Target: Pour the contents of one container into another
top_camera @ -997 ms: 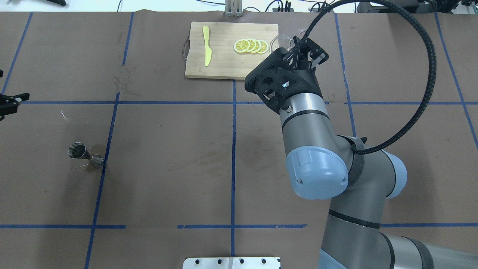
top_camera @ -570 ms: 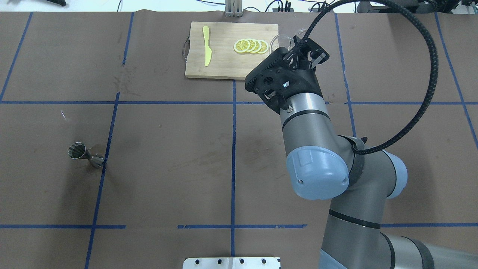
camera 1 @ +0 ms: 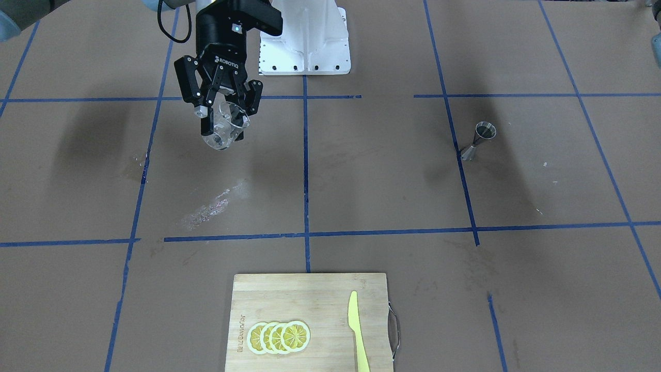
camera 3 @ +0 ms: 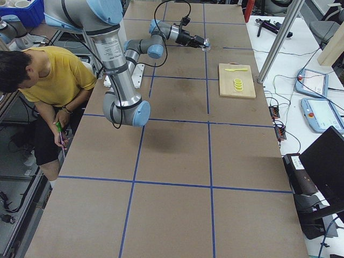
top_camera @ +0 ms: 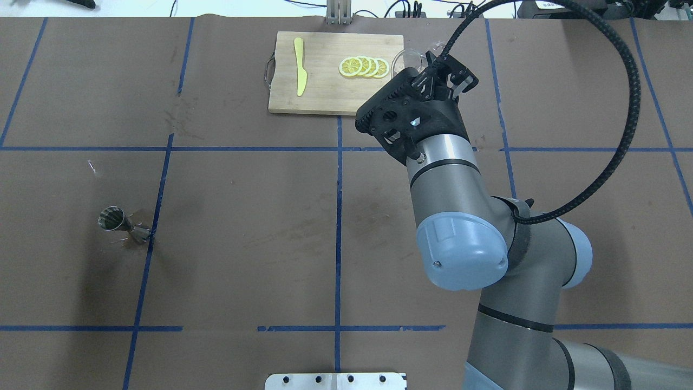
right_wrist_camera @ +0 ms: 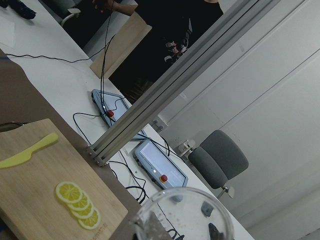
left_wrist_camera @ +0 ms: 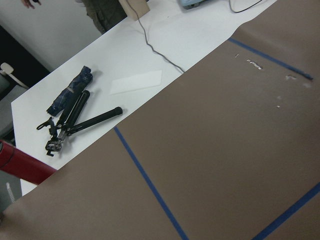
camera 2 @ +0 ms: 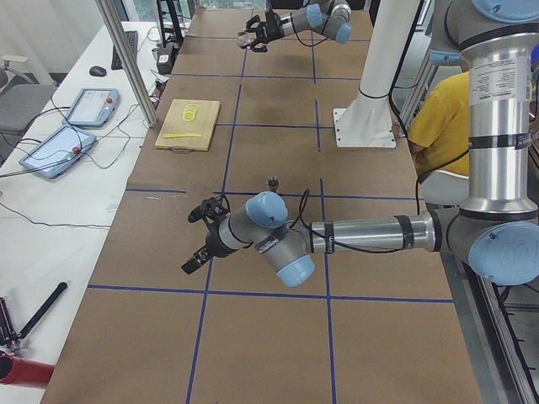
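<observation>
Glass cup [camera 1: 219, 138] is clamped, tilted, in the right pincer [camera 1: 225, 120], aloft on the robot's side of the board [camera 1: 310, 289], barely shifted. The left pincer [camera 2: 200, 240], its opening untellable, has been withdrawn. The jigger [camera 1: 477, 140] is left well apart from the board, so pouring seems some way off.

I'm looking forward and down on the table [top_camera: 243, 216] from behind the robot's shoulders in the overhead view. The front camera is facing the base [camera 1: 304, 36] from across the table, steeply down, so the sides are mirroring. Both are taking in the board [top_camera: 335, 73] and jigger [top_camera: 123, 225]. The side cameras are looking along the table from its ends, far back. The left wrist camera is hanging high over the table's edge and a white desk [left_wrist_camera: 125, 60]. The right wrist one is peering past the cup [right_wrist_camera: 185, 215] toward the board.
</observation>
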Controlling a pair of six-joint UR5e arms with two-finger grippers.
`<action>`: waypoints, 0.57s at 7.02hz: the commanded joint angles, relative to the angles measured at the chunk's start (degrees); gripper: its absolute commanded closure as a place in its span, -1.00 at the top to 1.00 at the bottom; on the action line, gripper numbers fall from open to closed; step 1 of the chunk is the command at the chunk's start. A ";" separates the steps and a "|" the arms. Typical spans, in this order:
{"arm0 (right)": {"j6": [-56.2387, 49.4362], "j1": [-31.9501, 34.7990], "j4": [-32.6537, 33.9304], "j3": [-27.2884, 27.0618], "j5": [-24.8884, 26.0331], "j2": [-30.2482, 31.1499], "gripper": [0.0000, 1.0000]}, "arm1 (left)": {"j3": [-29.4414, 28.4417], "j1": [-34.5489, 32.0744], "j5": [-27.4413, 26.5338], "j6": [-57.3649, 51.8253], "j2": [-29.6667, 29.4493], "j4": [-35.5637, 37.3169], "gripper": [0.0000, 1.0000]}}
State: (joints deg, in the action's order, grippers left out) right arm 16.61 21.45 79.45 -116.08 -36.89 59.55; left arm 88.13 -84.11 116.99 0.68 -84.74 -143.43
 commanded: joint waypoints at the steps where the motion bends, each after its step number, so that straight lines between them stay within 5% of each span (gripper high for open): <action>1: 0.00 0.00 0.00 -0.02 -0.12 -0.05 -1.00 | -0.41 -2.70 2.26 -10.37 -4.26 25.09 1.00; 3: 0.00 0.00 0.00 -0.46 -0.20 -0.05 -1.00 | 0.02 -5.69 4.54 -13.94 -5.61 41.49 1.00; 4: 0.00 -0.09 0.00 -0.46 -0.20 -0.05 -1.00 | -0.06 -6.67 12.66 -13.86 -5.00 46.53 1.00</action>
State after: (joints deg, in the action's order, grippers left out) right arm 16.61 21.43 79.45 -116.44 -37.06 59.50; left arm 88.02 -89.31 122.67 -12.49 -89.94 -104.64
